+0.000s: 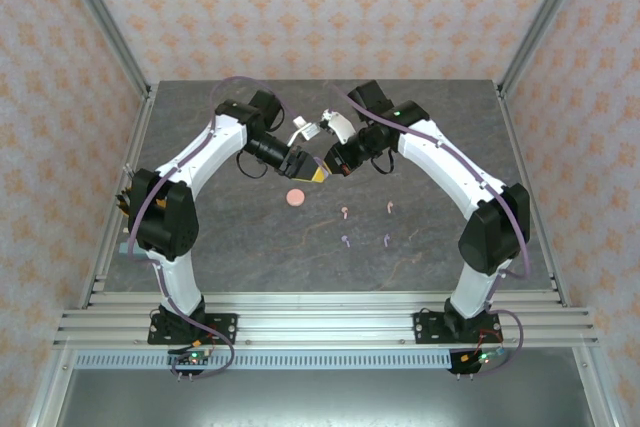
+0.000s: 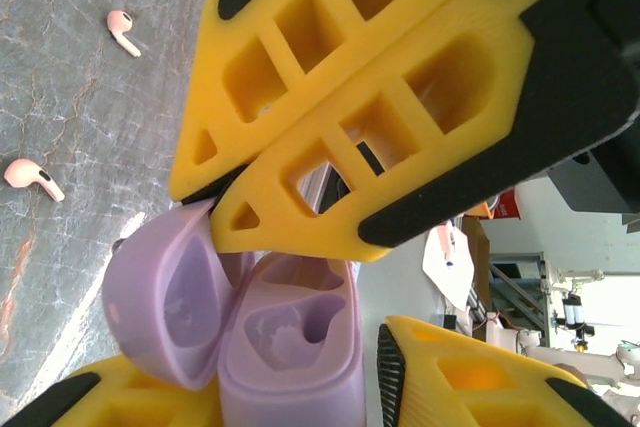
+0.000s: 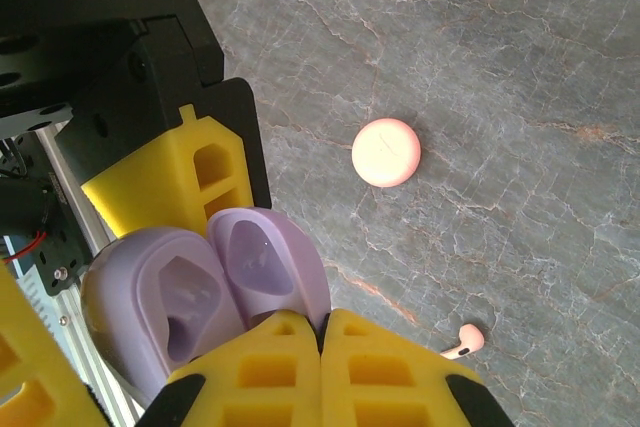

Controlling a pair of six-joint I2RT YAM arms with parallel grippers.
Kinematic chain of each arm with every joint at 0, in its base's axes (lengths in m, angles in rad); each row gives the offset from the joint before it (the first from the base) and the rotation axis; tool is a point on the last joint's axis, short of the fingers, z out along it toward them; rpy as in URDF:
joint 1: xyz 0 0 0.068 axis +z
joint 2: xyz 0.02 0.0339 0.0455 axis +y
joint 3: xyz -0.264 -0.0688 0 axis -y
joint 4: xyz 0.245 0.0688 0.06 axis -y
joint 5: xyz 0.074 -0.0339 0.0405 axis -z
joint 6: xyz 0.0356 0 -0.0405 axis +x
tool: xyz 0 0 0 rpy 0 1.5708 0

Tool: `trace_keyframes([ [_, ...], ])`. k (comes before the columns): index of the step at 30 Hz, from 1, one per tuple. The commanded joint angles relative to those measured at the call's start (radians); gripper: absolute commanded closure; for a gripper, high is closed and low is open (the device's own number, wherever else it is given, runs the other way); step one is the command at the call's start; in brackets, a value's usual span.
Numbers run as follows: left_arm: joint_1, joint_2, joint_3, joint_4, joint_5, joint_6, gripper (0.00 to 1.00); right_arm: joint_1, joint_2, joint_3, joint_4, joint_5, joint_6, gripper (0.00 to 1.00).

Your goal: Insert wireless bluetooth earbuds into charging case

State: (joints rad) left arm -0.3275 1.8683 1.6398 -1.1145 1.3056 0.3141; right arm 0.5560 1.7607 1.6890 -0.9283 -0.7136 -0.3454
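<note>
No legible text, label, brand, number or sign anywhere: none on lilac case (image 3: pixel 190 297), pink case (image 3: pixel 386 152) or table (image 3: pixel 520 67).

Left arm (image 1: pixel 200 162) and right arm (image 1: pixel 445 162) reach forward, elbows out, wrists turned inward. The grippers are nearly tip to tip. Right gripper (image 3: pixel 322 332): jaws pressed together. Left gripper (image 1: pixel 314 173): jaws apart, probably not clamped, hard to tell.

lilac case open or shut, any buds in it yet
Open and empty: the lilac case has its lid swung back, both hollows bare. Two pink earbuds lie on the table.
</note>
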Motion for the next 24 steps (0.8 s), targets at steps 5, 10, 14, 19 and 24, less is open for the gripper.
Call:
trace_keyframes([
  [5, -0.004, 0.002, 0.025, 0.003, 0.021, -0.012, 0.68, 0.008, -0.027, 0.030, -0.015, 0.011, -0.017, 1.00],
  [10, -0.004, -0.007, 0.014, 0.044, 0.008, -0.043, 0.76, 0.007, -0.029, 0.027, -0.012, 0.013, -0.014, 1.00],
  [14, -0.004, -0.024, -0.002, 0.100, -0.015, -0.085, 0.86, 0.008, -0.033, 0.023, -0.005, 0.019, -0.009, 1.00],
  [19, -0.004, -0.045, -0.022, 0.145, -0.036, -0.113, 1.00, 0.008, -0.046, 0.020, 0.015, 0.044, 0.004, 1.00],
  [24, -0.005, -0.057, -0.031, 0.176, -0.043, -0.138, 0.94, 0.008, -0.050, 0.018, 0.028, 0.039, 0.010, 1.00],
])
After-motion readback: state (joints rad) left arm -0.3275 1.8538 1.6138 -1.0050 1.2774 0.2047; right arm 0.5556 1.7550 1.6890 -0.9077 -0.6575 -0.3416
